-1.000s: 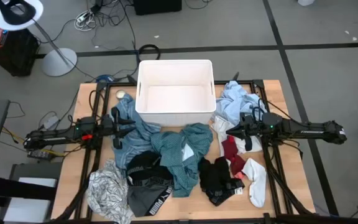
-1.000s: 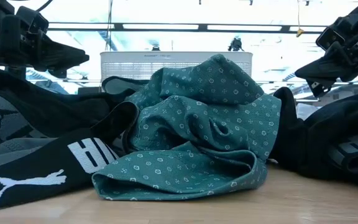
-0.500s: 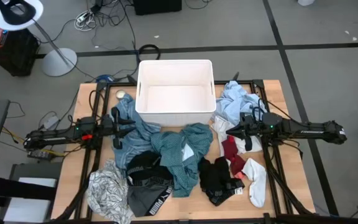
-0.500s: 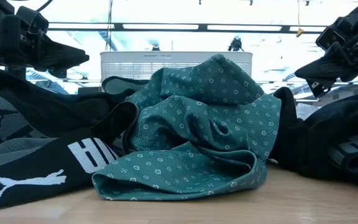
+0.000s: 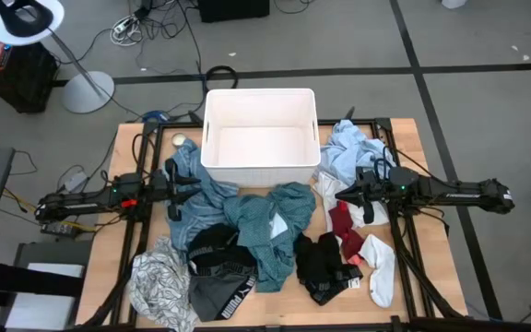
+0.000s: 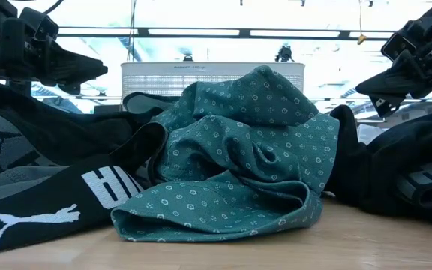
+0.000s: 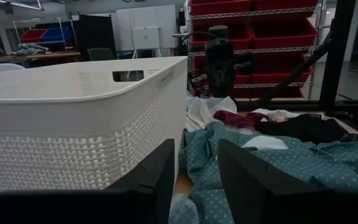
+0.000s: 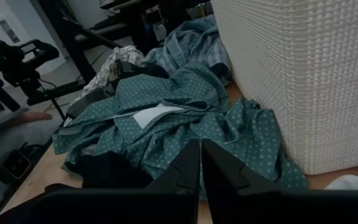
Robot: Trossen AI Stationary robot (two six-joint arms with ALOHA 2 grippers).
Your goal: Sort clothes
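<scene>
The clothes lie in a heap in front of the white tub (image 5: 259, 138). Among them are a teal dotted shirt (image 5: 270, 226), a blue shirt (image 5: 196, 180), a light-blue shirt (image 5: 348, 148), black Puma shorts (image 5: 215, 251), grey Puma shorts (image 5: 221, 297), a white-grey patterned top (image 5: 158, 281), a black garment (image 5: 325, 266), a red sock (image 5: 343, 226) and a white sock (image 5: 381, 267). My left gripper (image 5: 175, 192) hangs level above the heap's left side, open (image 7: 196, 168), with nothing between its fingers. My right gripper (image 5: 344, 196) hangs over the right side, shut (image 8: 201, 165) on nothing.
The tub stands at the table's far middle, its wall close beside both grippers (image 7: 73, 124). Bare wood (image 5: 431, 267) shows along the table's right edge and near edge. A lamp stand (image 5: 86, 88) and cables lie on the floor beyond the table.
</scene>
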